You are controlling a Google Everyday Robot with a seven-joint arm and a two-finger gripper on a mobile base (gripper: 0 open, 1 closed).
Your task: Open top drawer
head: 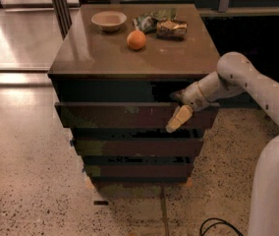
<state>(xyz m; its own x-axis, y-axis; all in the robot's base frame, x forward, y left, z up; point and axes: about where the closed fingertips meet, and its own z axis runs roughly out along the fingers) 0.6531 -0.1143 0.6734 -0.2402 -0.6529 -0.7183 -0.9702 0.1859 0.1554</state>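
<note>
The top drawer is the wide dark-brown front just under the cabinet top, with pale greenish scuffs. It stands pulled out a little, with a dark gap above it. My gripper is at the drawer's right end, at its upper edge. One pale finger hangs down over the outside of the front. The other reaches into the gap behind it. The gripper is open astride the drawer front. My white arm comes in from the right.
On the cabinet top lie a pale bowl, an orange and snack bags. Two narrower dark drawer fronts sit below. My white body fills the lower right, with a cable on the floor.
</note>
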